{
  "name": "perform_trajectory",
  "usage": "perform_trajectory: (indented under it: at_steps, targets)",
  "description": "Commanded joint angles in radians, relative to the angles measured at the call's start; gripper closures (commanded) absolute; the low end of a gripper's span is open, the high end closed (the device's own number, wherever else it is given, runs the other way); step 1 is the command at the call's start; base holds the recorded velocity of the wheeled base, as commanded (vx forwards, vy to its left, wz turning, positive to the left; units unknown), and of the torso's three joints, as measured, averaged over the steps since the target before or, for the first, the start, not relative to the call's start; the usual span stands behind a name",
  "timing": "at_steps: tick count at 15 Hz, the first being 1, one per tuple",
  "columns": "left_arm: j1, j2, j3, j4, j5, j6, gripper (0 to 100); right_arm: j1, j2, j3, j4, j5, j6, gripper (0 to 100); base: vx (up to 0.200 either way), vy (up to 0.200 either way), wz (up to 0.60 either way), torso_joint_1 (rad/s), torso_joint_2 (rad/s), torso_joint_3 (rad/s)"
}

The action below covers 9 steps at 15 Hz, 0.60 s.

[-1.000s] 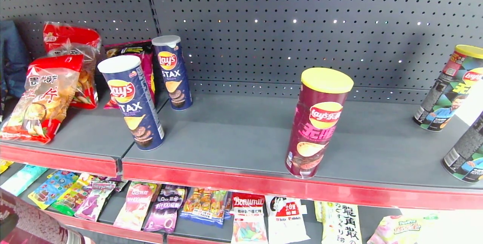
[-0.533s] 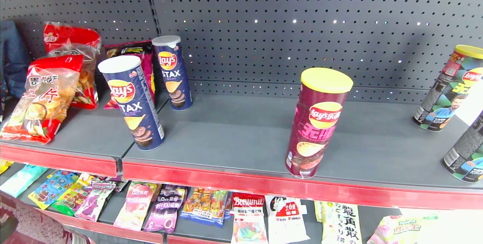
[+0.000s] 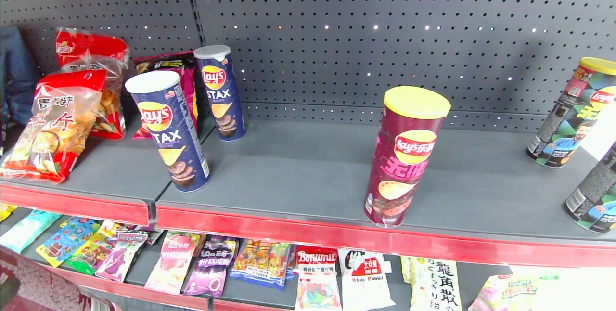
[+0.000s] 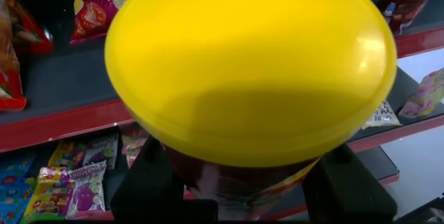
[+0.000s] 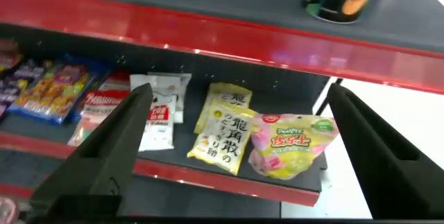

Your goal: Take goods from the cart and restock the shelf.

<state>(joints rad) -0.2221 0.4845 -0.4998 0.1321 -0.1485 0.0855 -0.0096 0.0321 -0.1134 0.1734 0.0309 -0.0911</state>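
The left tool [image 4: 246,196] clamps a maroon cylindrical chip can with a yellow plastic lid [image 4: 250,64]. Its dark fingers [image 4: 149,189] press on either side of the can's body, and the can is held in the air in front of the shelving, off the left end.

The right tool [image 5: 239,154] is spread wide with nothing between its fingers, facing flat snack packets [image 5: 229,130] on the lower shelf.

On the grey metal shelf with a red front lip [image 3: 308,176], a second maroon can with a yellow lid [image 3: 404,157] stands upright close to the front edge, right of the middle. Two dark blue cans with white lids stand toward the left, one [image 3: 168,130] near the front edge and one [image 3: 219,92] near the back panel. Red snack bags [image 3: 53,123] lie at the left end.
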Motion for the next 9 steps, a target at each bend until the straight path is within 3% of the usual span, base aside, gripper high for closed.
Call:
perform_trajectory:
  at_steps: [1, 2, 4, 6, 9]
  targets:
    - [0.0, -0.015, 0.0, 0.0, -0.002, 0.0, 100, 0.005, -0.031, 0.02, -0.014, -0.062, 0.048, 0, 0.0, 0.0, 0.0, 0.0, 0.0, 0.0]
    - [0.0, -0.026, 0.003, 0.0, -0.003, 0.0, 100, 0.007, -0.032, 0.038, -0.058, -0.146, 0.085, 0, 0.0, 0.0, 0.0, 0.0, 0.0, 0.0]
    - [0.0, -0.05, 0.006, 0.001, -0.006, 0.0, 100, 0.008, -0.032, 0.049, -0.072, -0.092, 0.083, 0, 0.0, 0.0, 0.0, 0.0, 0.0, 0.0]
    - [-0.002, -0.069, 0.007, 0.003, -0.006, 0.0, 100, 0.008, -0.032, 0.112, -0.186, -0.058, 0.091, 0, 0.0, 0.0, 0.0, 0.0, 0.0, 0.0]
    - [0.0, -0.081, 0.01, 0.004, -0.005, -0.001, 100, 0.01, -0.032, 0.112, -0.167, -0.028, 0.08, 0, 0.0, 0.0, 0.0, 0.0, 0.0, 0.0]
